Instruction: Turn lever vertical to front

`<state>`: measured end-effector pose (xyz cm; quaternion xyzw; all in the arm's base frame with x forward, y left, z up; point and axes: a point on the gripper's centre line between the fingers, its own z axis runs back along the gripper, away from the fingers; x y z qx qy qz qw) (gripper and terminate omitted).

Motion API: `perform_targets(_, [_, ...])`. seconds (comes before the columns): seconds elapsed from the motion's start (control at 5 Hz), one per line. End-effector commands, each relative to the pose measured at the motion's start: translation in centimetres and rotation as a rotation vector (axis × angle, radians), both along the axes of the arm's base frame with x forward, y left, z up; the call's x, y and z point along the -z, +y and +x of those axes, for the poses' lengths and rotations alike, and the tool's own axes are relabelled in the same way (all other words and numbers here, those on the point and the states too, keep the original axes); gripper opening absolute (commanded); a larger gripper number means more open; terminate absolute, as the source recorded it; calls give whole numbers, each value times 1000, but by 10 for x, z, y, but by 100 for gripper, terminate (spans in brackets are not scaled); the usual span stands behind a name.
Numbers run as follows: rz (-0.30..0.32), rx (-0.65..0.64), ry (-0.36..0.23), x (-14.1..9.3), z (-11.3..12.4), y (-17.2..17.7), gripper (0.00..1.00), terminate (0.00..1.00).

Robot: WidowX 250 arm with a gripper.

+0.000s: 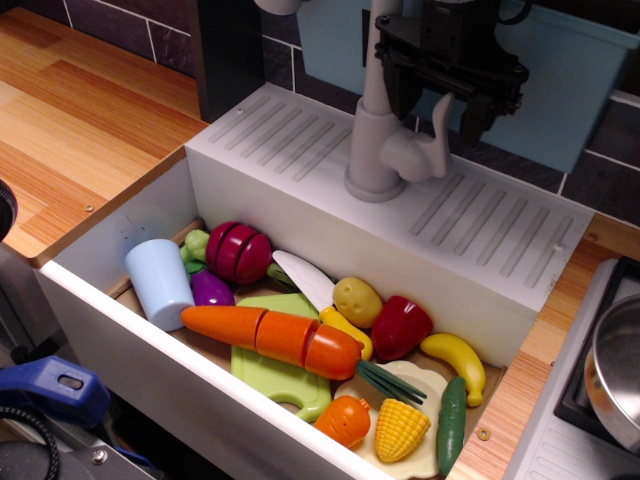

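Note:
The grey toy faucet has a tall upright pipe (377,85) on a round base. Its bulbous side knob (407,158) carries the lever (439,135), a short light grey handle that stands upright and points up. My black gripper (437,120) hangs just above the knob. It is open, with one finger (404,95) to the left of the lever's tip and the other to the right. The lever's tip reaches up between them. I cannot tell whether a finger touches it.
The faucet stands on a white ribbed counter (290,145) behind a sink basin (120,235). The basin holds toy food: a carrot (270,335), a blue cup (158,282), a knife, a red pepper (402,325), a banana and corn. A blue bin (570,75) stands behind, and a pot (615,370) at right.

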<state>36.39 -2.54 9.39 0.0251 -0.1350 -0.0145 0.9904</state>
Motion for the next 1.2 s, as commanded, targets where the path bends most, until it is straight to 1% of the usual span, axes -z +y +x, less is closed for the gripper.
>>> perform_targets(0.0, [-1, 13, -100, -21, 16, -3, 0, 0])
perform_targets(0.2, [-13, -8, -90, -23, 13, -7, 0, 0])
perform_targets(0.4, [-45, -35, -65, -23, 6, -12, 0, 0])
perform_targets(0.8, [-98, -119, -62, -4, -28, -27, 0, 0])
perform_targets(1.0, [-119, -149, -70, 10, -38, -30, 0, 0])
